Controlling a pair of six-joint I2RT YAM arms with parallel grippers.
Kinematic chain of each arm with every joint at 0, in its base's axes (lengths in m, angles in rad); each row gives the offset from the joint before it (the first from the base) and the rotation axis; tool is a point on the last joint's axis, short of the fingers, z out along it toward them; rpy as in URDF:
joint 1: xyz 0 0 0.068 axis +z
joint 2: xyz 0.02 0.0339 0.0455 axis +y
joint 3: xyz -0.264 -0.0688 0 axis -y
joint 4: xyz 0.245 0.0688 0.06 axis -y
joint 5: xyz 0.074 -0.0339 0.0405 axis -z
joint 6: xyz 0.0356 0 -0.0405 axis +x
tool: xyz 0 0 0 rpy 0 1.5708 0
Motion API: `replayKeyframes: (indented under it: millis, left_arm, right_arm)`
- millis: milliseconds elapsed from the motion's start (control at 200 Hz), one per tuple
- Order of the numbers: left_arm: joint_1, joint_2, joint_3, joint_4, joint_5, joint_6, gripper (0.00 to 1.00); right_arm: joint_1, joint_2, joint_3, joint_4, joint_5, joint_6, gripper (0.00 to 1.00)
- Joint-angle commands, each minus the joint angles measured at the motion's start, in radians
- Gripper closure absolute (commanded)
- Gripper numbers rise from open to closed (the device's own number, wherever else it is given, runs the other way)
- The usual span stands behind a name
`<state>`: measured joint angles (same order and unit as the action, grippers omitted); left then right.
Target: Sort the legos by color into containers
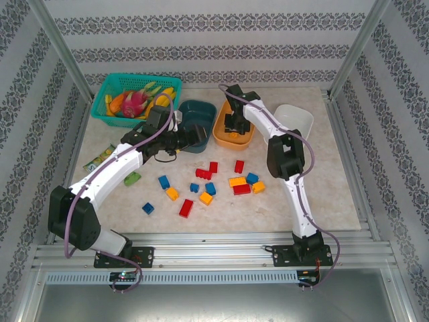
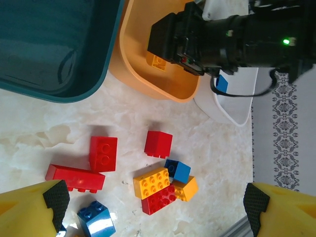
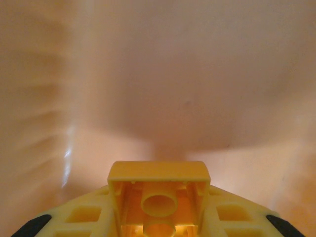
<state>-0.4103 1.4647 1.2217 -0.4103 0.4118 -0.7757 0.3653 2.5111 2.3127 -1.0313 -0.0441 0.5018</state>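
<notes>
Several loose legos lie mid-table: red (image 1: 213,167), blue (image 1: 163,181) and yellow (image 1: 237,181). Behind them stand a teal tub (image 1: 201,107), an orange tub (image 1: 221,137) and a white tub (image 1: 298,121). My left gripper (image 1: 194,139) hovers at the teal tub's front edge, open and empty (image 2: 155,200), well behind and left of a cluster of a yellow brick (image 2: 153,181), a red brick (image 2: 158,201) and a blue brick (image 2: 178,171). My right gripper (image 1: 234,126) is down inside the orange tub (image 2: 143,79), shut (image 3: 158,222) on a yellow brick (image 3: 158,173). A blue brick (image 2: 222,84) lies in the white tub (image 2: 237,111).
A teal lattice basket of toy fruit (image 1: 107,107) stands at the back left. A green toy (image 1: 133,178) and a small packet (image 1: 100,157) lie beside the left arm. Metal frame posts (image 1: 60,47) border the table.
</notes>
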Motion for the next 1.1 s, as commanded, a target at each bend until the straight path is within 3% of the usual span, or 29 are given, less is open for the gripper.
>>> replayKeyframes:
  millis: [0, 80, 190, 270, 545, 634, 814, 944, 1094]
  left_arm:
    - [0.009, -0.003, 0.035, 0.018, 0.017, -0.002, 0.07]
    - [0.010, -0.008, 0.027, 0.012, 0.020, -0.004, 0.07]
    - [0.010, -0.025, 0.017, 0.002, 0.016, -0.001, 0.07]
    - [0.010, -0.033, 0.015, -0.010, 0.014, 0.003, 0.07]
    - [0.010, -0.098, 0.004, -0.107, -0.013, 0.000, 0.08]
    - [0.007, -0.152, -0.023, -0.167, -0.022, -0.001, 0.08]
    - [-0.039, -0.287, -0.125, -0.339, -0.036, 0.088, 0.10]
    - [-0.114, -0.375, -0.238, -0.444, -0.079, 0.141, 0.13]
    - [-0.204, -0.438, -0.391, -0.421, -0.084, 0.100, 0.15]
  right_arm:
    - [-0.009, 0.041, 0.090, -0.074, -0.007, 0.012, 0.71]
    - [-0.015, 0.074, 0.133, -0.098, -0.013, 0.015, 0.67]
    - [-0.016, 0.089, 0.166, -0.111, -0.022, 0.015, 0.51]
    - [-0.013, 0.072, 0.182, -0.109, -0.022, 0.012, 0.44]
    - [0.027, -0.152, 0.151, -0.101, 0.020, -0.017, 0.44]
    - [0.068, -0.330, -0.049, -0.018, 0.043, -0.033, 0.45]
    - [0.179, -0.757, -0.638, 0.244, 0.035, -0.036, 0.45]
    - [0.271, -1.043, -1.042, 0.411, -0.051, -0.030, 0.44]
    - [0.357, -1.295, -1.396, 0.511, -0.221, -0.019, 0.36]
